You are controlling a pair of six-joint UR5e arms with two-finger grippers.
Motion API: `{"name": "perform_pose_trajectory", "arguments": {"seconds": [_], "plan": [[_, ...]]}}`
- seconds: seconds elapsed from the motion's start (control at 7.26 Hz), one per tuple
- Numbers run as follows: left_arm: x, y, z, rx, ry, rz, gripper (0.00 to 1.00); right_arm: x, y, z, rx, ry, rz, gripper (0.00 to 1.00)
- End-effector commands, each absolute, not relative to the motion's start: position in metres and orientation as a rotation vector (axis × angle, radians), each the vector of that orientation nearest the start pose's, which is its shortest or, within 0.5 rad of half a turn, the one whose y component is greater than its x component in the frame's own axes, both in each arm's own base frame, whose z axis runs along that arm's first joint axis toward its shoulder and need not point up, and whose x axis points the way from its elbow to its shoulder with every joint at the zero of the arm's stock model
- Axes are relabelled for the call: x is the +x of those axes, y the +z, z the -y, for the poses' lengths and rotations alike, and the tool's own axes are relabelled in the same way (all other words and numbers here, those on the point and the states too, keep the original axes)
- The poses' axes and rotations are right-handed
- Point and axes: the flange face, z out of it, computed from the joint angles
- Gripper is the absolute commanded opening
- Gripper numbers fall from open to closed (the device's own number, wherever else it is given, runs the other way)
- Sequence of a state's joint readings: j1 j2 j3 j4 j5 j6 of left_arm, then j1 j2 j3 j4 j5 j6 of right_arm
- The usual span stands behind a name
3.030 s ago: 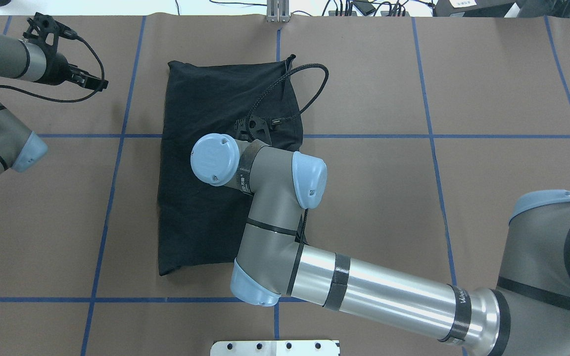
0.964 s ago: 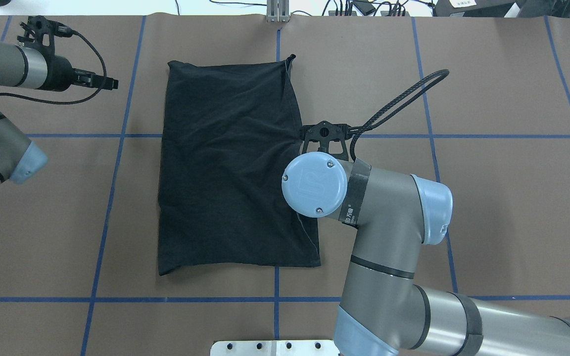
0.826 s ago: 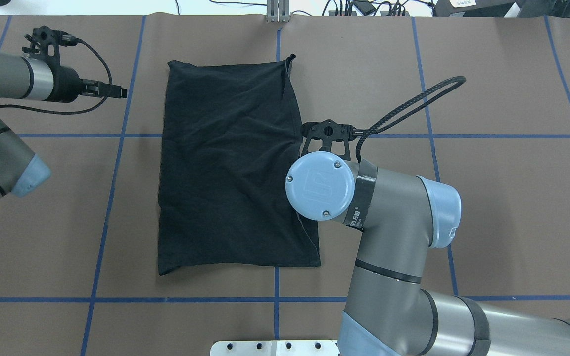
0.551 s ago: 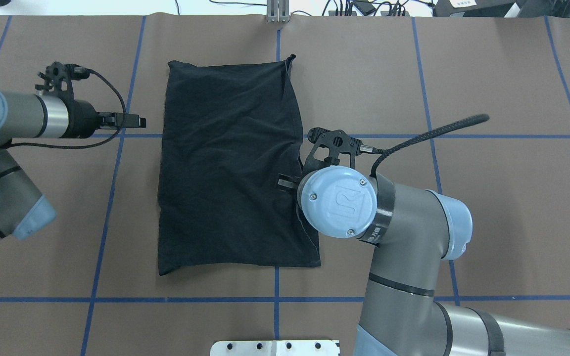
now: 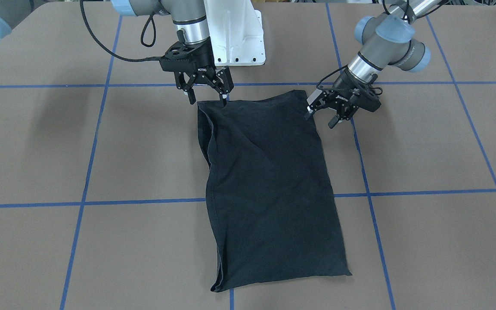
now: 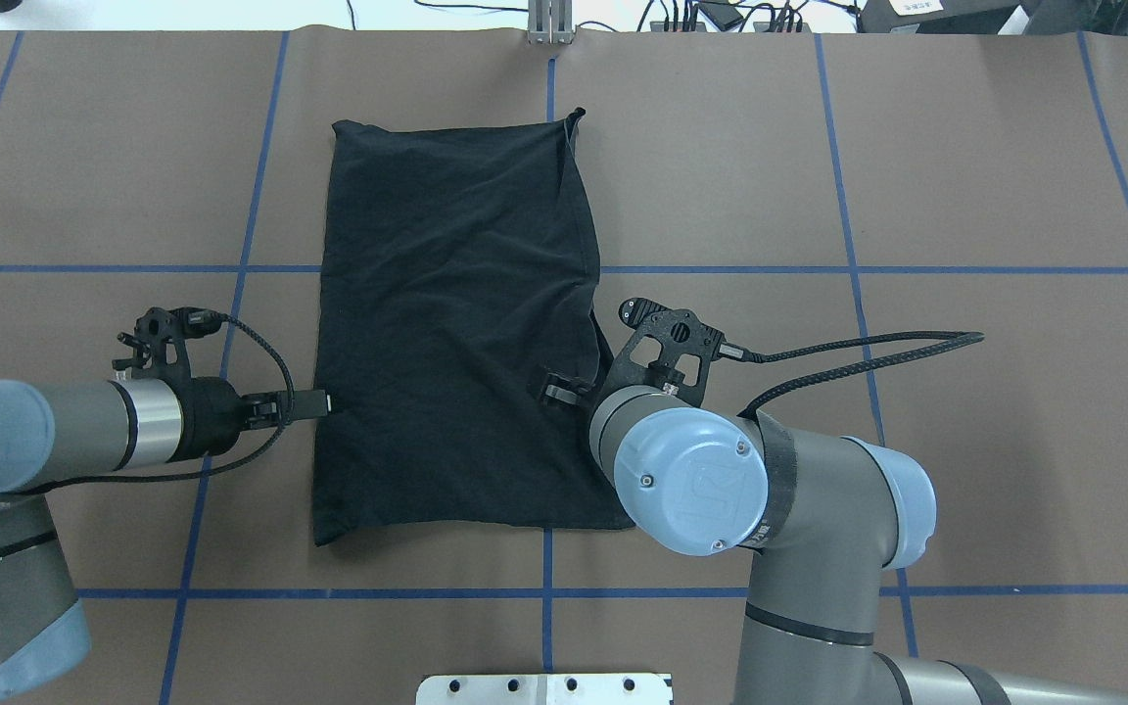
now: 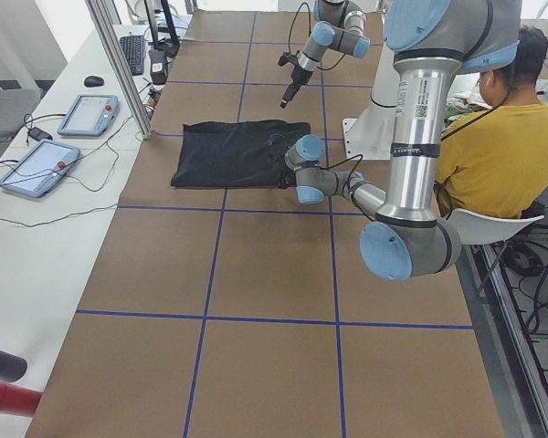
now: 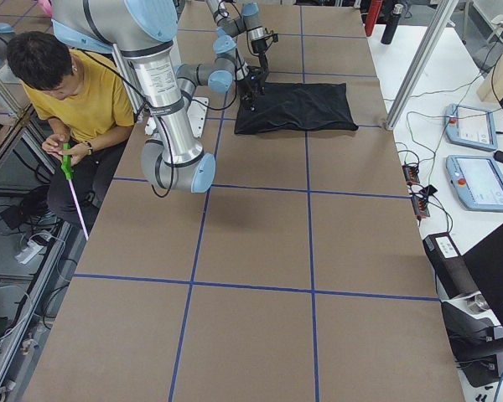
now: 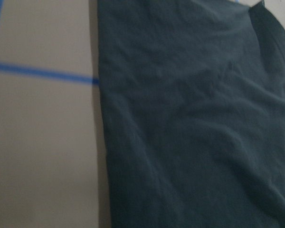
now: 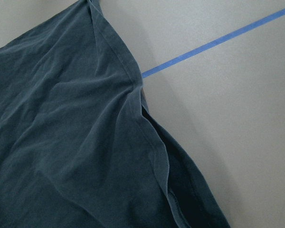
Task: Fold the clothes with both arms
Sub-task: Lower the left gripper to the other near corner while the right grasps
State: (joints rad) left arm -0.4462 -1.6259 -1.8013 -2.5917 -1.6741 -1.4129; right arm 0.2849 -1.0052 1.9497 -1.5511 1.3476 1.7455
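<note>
Lying flat between two open claws — a folded black shirt.

The shirt (image 5: 269,185) is a soft, matte black oblong, lightly creased, with doubled hems stacked along one long edge. It stretches away from both claws across the table (image 5: 424,150), a smooth brown sheet crossed by blue tape lines. The right claw (image 5: 208,100) points down at a slant with its jaws spread wide, gripping nothing — one fingertip sits at the shirt's corner, the other just off the cloth. Whether it touches the fabric I cannot tell. The left claw (image 5: 320,119) hangs low and slanted at the other corner of the same short edge, jaws likewise apart and empty, its tips just beside the shirt's side edge.
</note>
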Motion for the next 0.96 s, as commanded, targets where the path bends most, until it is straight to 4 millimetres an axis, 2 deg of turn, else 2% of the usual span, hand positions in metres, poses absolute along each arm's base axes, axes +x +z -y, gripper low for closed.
{"name": "perform_pose_trajectory", "arguments": {"seconds": [0.0,0.28,0.41,0.55,0.83], "plan": [[0.437,0.412,0.287,0.247,-0.172,-1.264,1.00,-0.527,0.181,0.314,0.263,0.529,0.956,1.00],[0.451,0.411,0.267,0.203,-0.207,-1.272,0.99,-0.527,0.182,0.314,0.264,0.528,0.954,1.00],[0.453,0.410,0.264,0.201,-0.203,-1.271,0.82,-0.527,0.182,0.314,0.264,0.528,0.954,1.00],[0.455,0.410,0.262,0.185,-0.216,-1.274,0.51,-0.527,0.182,0.314,0.264,0.528,0.954,1.00],[0.455,0.410,0.261,0.183,-0.216,-1.272,0.14,-0.527,0.181,0.314,0.265,0.526,0.953,1.00]]}}
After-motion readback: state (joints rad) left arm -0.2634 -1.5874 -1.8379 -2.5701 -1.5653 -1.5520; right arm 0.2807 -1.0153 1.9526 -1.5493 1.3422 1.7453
